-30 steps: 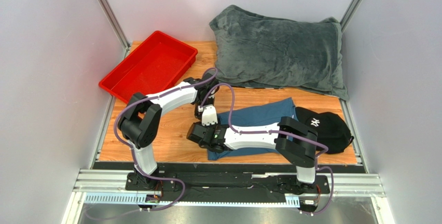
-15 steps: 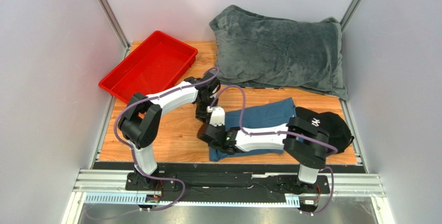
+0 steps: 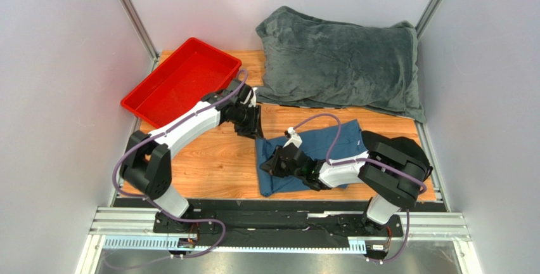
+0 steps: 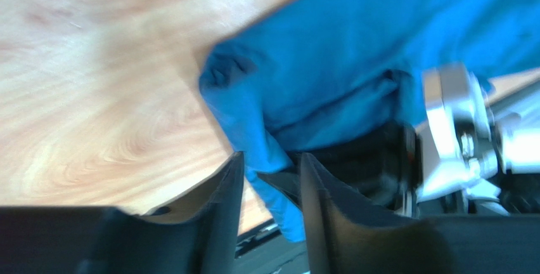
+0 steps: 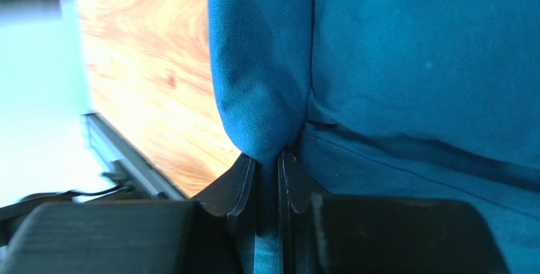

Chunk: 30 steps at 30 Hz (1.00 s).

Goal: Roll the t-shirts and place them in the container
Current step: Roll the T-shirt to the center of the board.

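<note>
right fingers (image 5: pixel 231 191) pinch t-shirt (image 5: pixel 412 65) edge fold | left fingers (image 4: pixel 222 210) hover above its corner

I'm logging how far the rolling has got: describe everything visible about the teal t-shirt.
The t-shirt is plain teal-blue, soft cotton-looking cloth, folded into a rough rectangle lying flat on the wooden table, not yet rolled. The right gripper is shut on a raised fold near its left end; the left gripper hovers open by its far-left corner.

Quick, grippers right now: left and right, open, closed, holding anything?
Left gripper: open, fingers apart, t-shirt edge showing in the gap.
Right gripper: closed on a fold of the t-shirt.
</note>
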Available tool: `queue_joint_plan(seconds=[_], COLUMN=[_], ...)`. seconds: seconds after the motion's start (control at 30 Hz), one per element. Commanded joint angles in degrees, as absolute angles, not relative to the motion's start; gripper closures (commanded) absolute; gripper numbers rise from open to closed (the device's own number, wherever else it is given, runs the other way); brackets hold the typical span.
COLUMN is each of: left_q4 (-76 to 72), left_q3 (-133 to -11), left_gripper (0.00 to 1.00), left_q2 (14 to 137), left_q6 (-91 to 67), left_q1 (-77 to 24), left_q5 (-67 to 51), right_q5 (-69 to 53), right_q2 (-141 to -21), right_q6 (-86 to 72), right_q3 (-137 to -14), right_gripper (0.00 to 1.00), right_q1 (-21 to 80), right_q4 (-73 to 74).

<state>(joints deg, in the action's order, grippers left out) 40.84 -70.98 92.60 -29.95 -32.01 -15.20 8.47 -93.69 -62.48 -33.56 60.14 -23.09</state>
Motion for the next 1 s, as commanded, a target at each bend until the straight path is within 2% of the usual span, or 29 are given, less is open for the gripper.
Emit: queue_joint_plan(seconds=[0.0,0.07,0.17,0.47,0.57,0.67,0.97], left_q4=[32.71,28.66,25.32,22.23,23.73,24.61,26.45], left_q3=[-62.60,-60.48,-58.01,-57.92,-58.80,-59.41,-60.47], left_gripper=[0.66,0.74,0.81,0.83,0.84,0.86,0.88], left_q2=[88.16,87.98,89.38,95.36,97.29,99.05,101.34], left_q6=[-33.21,-34.19,-35.33,-37.18,-37.35,-37.18,-36.56], left_q1=[-32.08,-32.08,-32.08,-32.17,-32.08,-32.17,-32.25], left_q5=[-22.58,-24.60,-26.01,-25.06,-23.30,-22.33,-20.22], right_q5=[1.85,0.88,-2.02,-1.94,-1.32,-0.70,2.19], right_q2=[-95.97,-97.81,-99.93,-101.43,-98.53,-95.54,-88.43], right_q6=[-69.42,-71.97,-74.26,-75.68,-74.27,-72.52,-68.21], right_q3=[-28.31,-26.29,-25.23,-24.08,-24.52,-25.57,-27.59], right_gripper=[0.89,0.90,0.90,0.90,0.80,0.64,0.55], right_q1=[57.92,57.04,56.16,56.07,55.90,56.07,58.62], right_q4=[-34.09,-38.39,-42.62,-43.60,-39.74,-35.26,-22.51])
